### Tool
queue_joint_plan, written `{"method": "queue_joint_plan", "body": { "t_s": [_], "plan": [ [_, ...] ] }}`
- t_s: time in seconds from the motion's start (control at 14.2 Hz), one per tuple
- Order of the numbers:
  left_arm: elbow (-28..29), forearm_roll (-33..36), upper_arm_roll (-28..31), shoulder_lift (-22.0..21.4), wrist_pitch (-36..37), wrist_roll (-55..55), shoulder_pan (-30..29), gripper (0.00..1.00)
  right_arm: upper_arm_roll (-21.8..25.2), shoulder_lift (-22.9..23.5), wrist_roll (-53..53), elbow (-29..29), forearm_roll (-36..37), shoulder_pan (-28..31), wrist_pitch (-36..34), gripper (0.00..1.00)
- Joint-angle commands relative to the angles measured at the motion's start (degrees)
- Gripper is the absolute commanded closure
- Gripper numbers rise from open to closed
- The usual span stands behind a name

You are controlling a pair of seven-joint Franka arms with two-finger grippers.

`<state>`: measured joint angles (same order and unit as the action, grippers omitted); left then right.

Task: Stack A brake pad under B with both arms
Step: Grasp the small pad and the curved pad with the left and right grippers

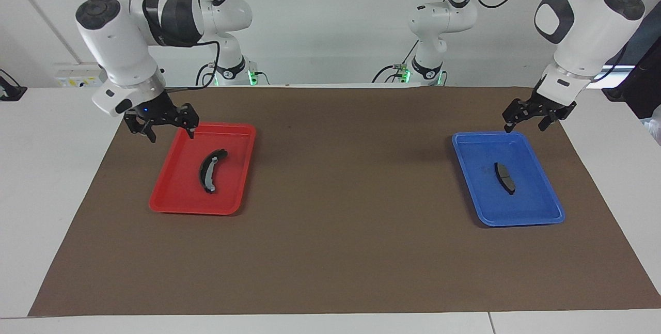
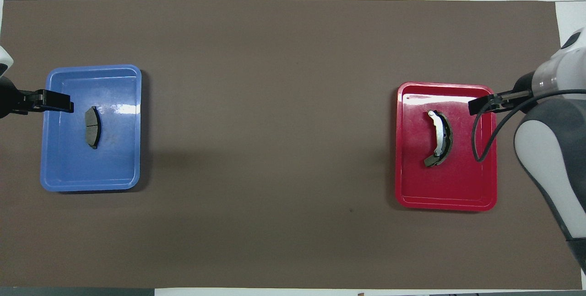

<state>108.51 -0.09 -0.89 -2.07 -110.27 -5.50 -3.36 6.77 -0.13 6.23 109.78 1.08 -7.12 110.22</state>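
Dark grey A brake pad [image 1: 505,177] looks short, slightly curved.

- A matt, paper-like finish is shown by the brown table mat [image 1: 330,251].
- Glossy plastic is seen in the blue tray [image 2: 64,172] and the red tray [image 2: 462,191].
- A shiny metal strip is borne by the long black crescent pad [image 2: 439,138].
- The short dark grey pad [image 2: 93,126] appears dull.

Two high cameras, facing and overhead, share the brown mat [image 1: 330,251] from opposite ends.

Bright even light, sharp focus; glare on blue tray [image 2: 128,109]
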Motion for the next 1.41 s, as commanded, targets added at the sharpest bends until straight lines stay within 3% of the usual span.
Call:
{"method": "queue_joint_plan", "body": {
  "t_s": [0.0, 0.21, 0.49, 1.13, 1.34],
  "plan": [
    [7.1, -0.2, 0.1, 0.7, -9.6, -4.3, -2.3, 0.01, -0.1, 0.3, 1.2, 4.5, -1.2, 0.3, 5.0, 0.01],
    [12.1, -0.2, 0.1, 2.9, -17.3, -7.1, -5.0, 0.01, -0.1, 1.8, 1.2, 11.1, -4.3, 0.2, 14.3, 0.01],
    [16.6, -0.2, 0.1, 7.2, -28.4, -7.6, -5.6, 0.03, 0.0, 3.6, 1.6, 15.9, -5.4, 0.5, 20.4, 0.01],
    [18.8, -0.3, 0.1, 13.1, -37.2, -3.3, -5.7, 0.25, 0.0, 7.1, 1.4, 20.5, -5.4, 0.9, 24.9, 0.05],
    [20.2, -0.3, 0.1, 13.2, -38.4, -3.2, -5.8, 0.27, 0.0, 8.0, 1.4, 20.5, -5.4, 0.7, 26.3, 0.09]
  ]
}}
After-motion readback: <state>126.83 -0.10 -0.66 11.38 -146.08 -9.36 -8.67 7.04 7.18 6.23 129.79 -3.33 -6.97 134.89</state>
